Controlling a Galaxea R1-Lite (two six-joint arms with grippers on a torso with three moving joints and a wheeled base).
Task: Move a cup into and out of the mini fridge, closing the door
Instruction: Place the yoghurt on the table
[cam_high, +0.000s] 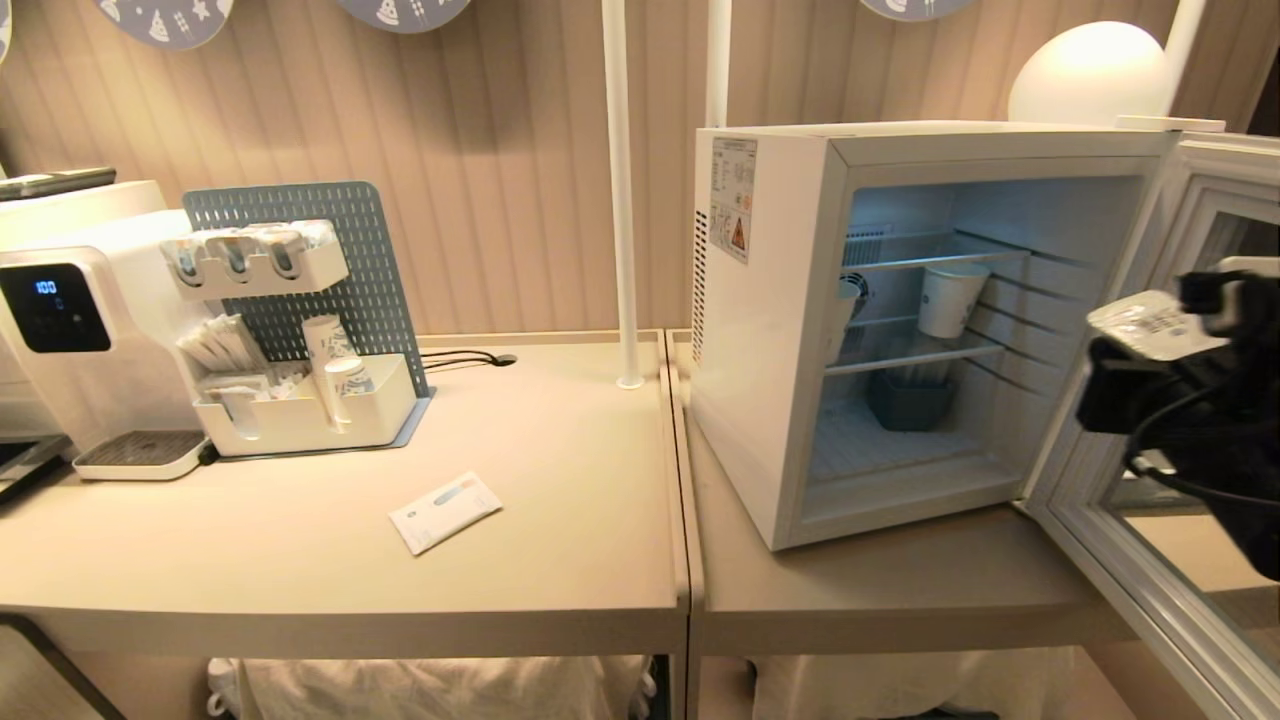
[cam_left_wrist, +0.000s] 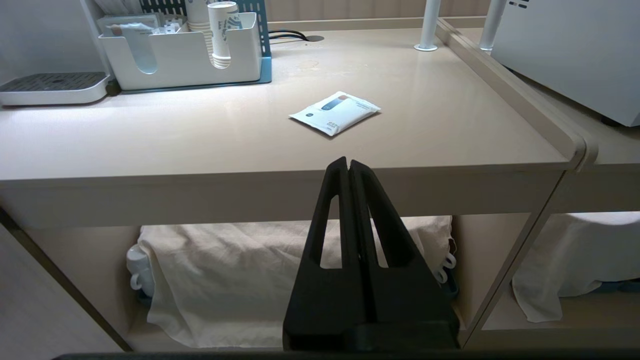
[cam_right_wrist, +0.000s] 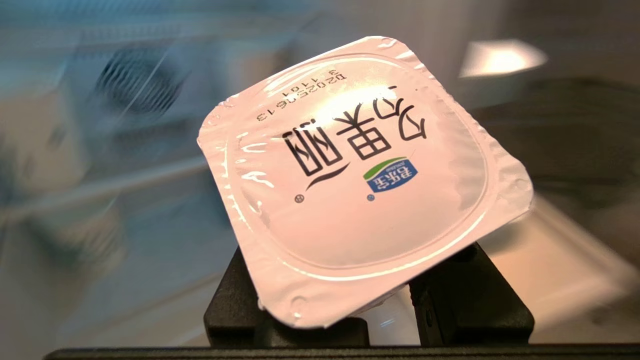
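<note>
**Q:** Foil lid first, then: where is the cup (cam_right_wrist: 360, 175) right now?

**A:** In the air at the right of the scene, in front of the open mini fridge (cam_high: 790, 330) and just beside its door (cam_high: 1180, 560), which stands swung wide. The right gripper (cam_high: 1165, 365) has it clamped from the sides, with the square lid tilted toward the wrist camera. It is not inside the fridge.

**Q:** What could spoil things?

**A:** The tilt, chiefly. The pot is small and held low, so a jolt could let it twist or slip out between the fingers. I'd guess the grip sits under the lid's rim, but the lid hides the contact, so I can't be sure.

**Q:** And the fridge itself?

**A:** It is mostly empty. A paper cup (cam_high: 950, 298) stands on the middle clear shelf and a dark tub (cam_high: 908, 400) sits on the floor of the cabinet. A careless reach could knock either over, or catch the lid's corner on a shelf edge. The door is close to the arm too, so a wide swing might bump it.

**Q:** The other arm?

**A:** The left gripper (cam_left_wrist: 348, 167) hangs parked below the table (cam_left_wrist: 425, 130) edge, its fingers pressed together and empty.
</note>
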